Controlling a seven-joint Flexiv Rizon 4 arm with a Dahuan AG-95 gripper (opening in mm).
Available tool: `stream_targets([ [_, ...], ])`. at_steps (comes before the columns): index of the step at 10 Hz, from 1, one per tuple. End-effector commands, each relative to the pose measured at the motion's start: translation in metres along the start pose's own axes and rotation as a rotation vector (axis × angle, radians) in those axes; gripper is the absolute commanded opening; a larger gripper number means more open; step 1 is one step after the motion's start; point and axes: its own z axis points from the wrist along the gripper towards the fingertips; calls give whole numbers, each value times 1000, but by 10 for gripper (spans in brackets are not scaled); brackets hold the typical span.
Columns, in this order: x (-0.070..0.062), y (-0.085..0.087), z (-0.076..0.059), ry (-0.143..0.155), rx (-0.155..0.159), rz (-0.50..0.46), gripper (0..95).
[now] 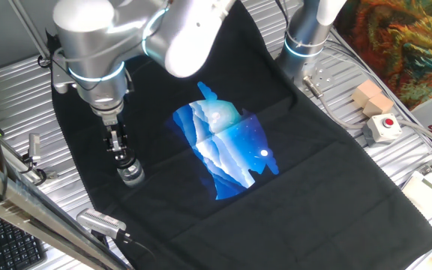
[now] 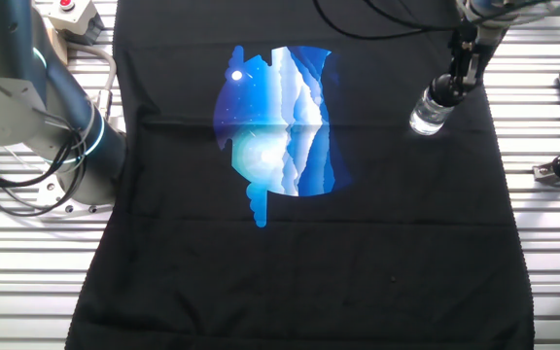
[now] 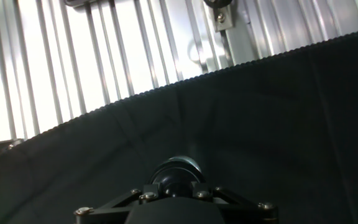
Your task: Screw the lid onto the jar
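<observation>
The jar is a small clear glass pot held above the black cloth near its left edge; in the other fixed view the jar sits at the upper right. The dark round lid rests on the jar's mouth. My gripper comes down from above, tilted, with its fingers shut on the lid. In the hand view the lid shows as a dark dome just past the gripper; the jar beneath is hidden there.
A blue landscape print covers the cloth's middle. A red-buttoned box and a wooden block lie at the right. A second arm's base stands behind. A metal clamp and a keyboard are near the jar.
</observation>
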Motion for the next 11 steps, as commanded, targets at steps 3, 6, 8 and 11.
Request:
stream_targets([
  [3, -1, 1, -1, -19, 35, -4, 0],
  [6, -1, 3, -1, -30, 46, -1, 0],
  [8, 0, 4, 0, -39, 52, 3, 0],
  [11, 2, 7, 3, -52, 61, 7, 0],
])
